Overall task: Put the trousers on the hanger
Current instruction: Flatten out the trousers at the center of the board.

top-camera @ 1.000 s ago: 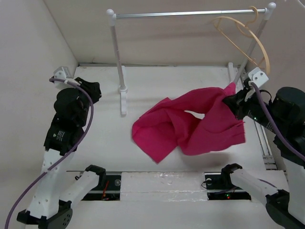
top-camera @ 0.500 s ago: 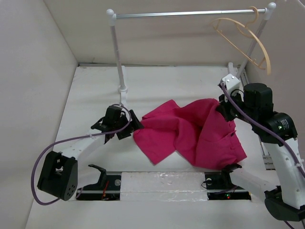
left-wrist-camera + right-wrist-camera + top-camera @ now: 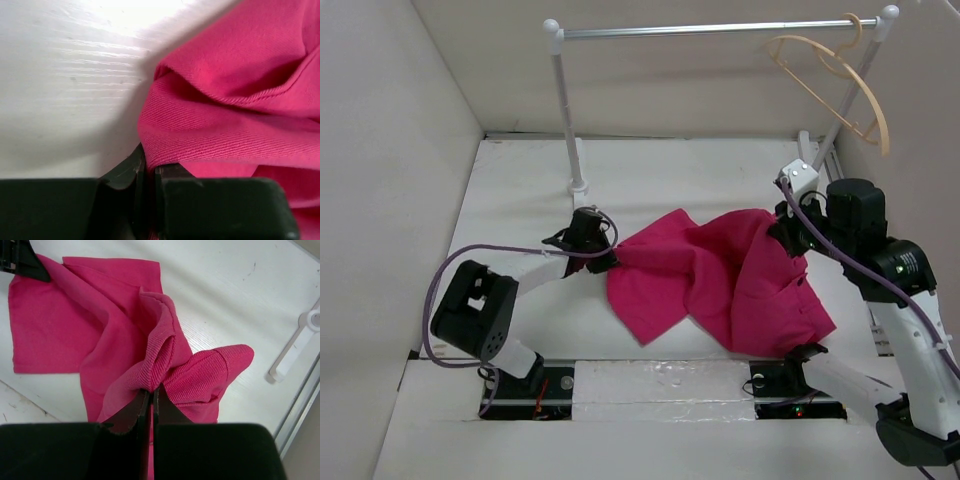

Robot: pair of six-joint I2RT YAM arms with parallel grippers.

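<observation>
The pink trousers (image 3: 720, 280) lie bunched across the white table, their right part lifted. My left gripper (image 3: 602, 258) is shut on the trousers' left edge (image 3: 200, 135), low on the table. My right gripper (image 3: 785, 232) is shut on a fold of the trousers (image 3: 165, 355) and holds it up above the table. The tan wooden hanger (image 3: 840, 85) hangs by its hook from the rail's right end, above and behind my right gripper.
A white-and-silver rail frame (image 3: 720, 28) stands at the back, its left post (image 3: 570, 130) foot just behind my left gripper. Its right foot (image 3: 295, 347) lies by the table's right edge. Walls close in on the left and back.
My left arm swung from the far left down to the trousers' left edge, opened, and closed on it. My right gripper moved slightly left and down with its fold.
</observation>
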